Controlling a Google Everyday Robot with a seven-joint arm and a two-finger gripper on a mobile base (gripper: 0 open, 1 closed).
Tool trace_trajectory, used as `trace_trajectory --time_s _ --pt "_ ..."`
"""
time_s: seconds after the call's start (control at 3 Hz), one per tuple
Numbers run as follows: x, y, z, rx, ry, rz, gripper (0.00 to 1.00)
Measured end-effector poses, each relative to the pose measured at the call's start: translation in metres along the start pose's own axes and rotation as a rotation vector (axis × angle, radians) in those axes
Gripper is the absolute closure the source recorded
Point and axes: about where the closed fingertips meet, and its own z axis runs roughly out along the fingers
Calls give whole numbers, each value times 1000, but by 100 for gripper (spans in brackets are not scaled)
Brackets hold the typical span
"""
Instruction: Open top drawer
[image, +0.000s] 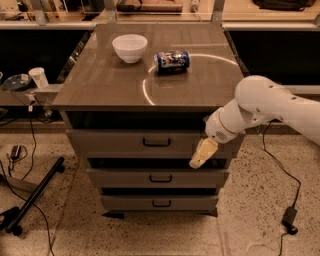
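Camera view: three drawers counted. The top drawer (115, 142) lies directly beneath the bench (100, 85) surface. One claw (203, 153) is at that drawer's lower right corner; its grip cannot be determined. Above the drawer: one bowl (130, 47), one can (171, 61).
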Motion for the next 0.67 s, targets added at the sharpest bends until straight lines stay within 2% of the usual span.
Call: trace_trajectory --time_s 0.33,0.67 --pt "10 1 13 -18 4 23 0" --pt "10 1 13 -18 4 23 0"
